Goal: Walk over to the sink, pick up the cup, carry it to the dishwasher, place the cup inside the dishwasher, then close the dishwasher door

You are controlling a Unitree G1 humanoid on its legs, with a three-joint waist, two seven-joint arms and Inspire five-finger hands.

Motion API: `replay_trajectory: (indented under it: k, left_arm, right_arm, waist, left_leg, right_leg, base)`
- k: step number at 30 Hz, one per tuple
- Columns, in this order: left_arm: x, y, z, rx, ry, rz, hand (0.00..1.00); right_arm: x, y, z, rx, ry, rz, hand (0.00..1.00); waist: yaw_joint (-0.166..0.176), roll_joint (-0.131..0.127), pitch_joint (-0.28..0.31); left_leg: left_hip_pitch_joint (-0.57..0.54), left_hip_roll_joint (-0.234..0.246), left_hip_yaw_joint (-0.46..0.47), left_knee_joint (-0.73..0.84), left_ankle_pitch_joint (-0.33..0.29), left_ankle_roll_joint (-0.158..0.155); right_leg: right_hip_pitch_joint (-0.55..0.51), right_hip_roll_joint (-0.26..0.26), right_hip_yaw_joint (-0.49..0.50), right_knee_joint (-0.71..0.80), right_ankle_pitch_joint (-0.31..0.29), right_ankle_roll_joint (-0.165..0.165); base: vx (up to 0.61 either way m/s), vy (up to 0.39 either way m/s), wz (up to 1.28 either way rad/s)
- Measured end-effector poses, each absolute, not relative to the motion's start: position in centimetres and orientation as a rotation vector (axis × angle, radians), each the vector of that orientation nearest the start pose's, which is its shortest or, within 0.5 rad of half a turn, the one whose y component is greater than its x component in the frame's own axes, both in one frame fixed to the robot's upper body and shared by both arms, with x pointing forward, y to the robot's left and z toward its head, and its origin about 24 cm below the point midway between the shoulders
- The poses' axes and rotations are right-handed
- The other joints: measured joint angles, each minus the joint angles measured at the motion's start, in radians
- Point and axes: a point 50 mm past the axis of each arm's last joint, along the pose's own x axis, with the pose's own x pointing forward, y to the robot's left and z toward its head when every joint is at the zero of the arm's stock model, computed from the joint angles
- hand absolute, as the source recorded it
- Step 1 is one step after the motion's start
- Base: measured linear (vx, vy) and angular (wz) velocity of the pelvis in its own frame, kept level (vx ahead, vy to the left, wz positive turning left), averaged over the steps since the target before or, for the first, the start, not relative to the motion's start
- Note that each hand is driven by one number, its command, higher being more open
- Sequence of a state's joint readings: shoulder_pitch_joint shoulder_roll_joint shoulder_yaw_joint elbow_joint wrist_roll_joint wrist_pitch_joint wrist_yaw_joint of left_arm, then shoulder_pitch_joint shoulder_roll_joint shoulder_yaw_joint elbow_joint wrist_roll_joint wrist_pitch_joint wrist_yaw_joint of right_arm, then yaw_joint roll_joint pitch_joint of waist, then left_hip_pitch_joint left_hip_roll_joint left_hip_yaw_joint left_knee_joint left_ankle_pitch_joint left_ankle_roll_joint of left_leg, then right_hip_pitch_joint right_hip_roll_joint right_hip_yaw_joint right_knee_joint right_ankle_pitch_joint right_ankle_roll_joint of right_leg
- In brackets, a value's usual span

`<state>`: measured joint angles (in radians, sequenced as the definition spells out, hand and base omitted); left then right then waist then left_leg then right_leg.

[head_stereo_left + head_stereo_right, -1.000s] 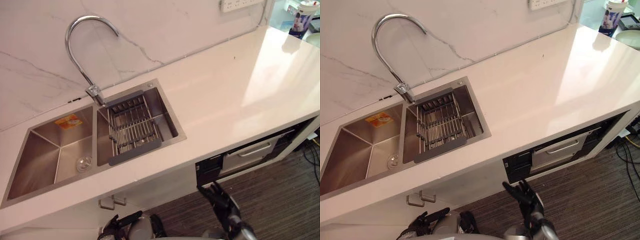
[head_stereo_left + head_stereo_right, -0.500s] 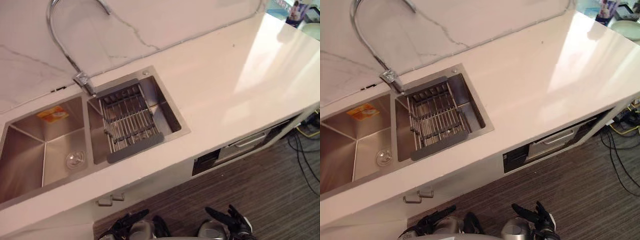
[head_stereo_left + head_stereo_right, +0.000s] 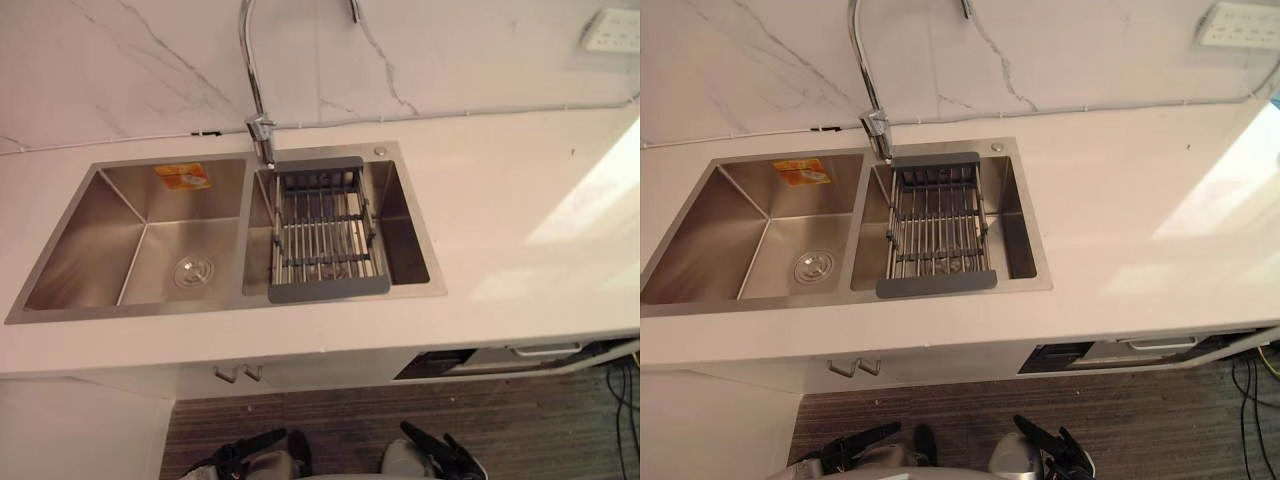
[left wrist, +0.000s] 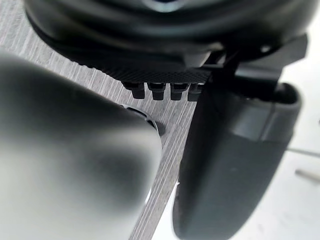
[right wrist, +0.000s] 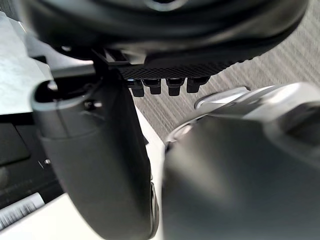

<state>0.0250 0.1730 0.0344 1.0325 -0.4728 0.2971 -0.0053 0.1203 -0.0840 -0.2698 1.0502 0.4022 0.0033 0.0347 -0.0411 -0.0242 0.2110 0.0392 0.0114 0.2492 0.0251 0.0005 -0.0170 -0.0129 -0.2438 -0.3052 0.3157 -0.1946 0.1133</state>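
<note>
**Head views:** a double sink (image 3: 130, 312) is seen with a drain rack (image 3: 320, 225) set in its right basin; the dishwasher (image 3: 545, 350) lies under the counter (image 3: 520, 220). The left hand (image 3: 252, 448) and right hand (image 3: 440, 460) are held low, fingers spread, nothing grasped.

**Wrist views:** striped floor (image 4: 170, 125) is seen close.

The cup's place cannot be told.

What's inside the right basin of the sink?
A wire drain rack with grey end bars fills most of the right basin. Its bars cover the floor beneath, so anything lying there cannot be made out.
</note>
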Motion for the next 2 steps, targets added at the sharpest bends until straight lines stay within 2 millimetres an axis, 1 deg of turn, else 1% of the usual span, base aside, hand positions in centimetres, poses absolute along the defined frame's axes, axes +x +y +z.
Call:
replay_trajectory:
  k: [2]
  left_arm:
    - [9.64, 20.81, -16.12, -0.354, 1.292, 0.328, 1.0]
  right_arm:
    - [7.17, -21.49, -16.38, 0.446, 1.082, -0.519, 1.0]
  waist:
    - [-0.001, 0.0, -0.002]
  left_leg:
    - [0.021, 0.01, 0.005, -0.024, 0.006, -0.008]
  right_leg:
    - [0.023, 0.02, -0.001, -0.028, 0.015, -0.003]
  base:
    - [0.12, -0.073, -0.1]
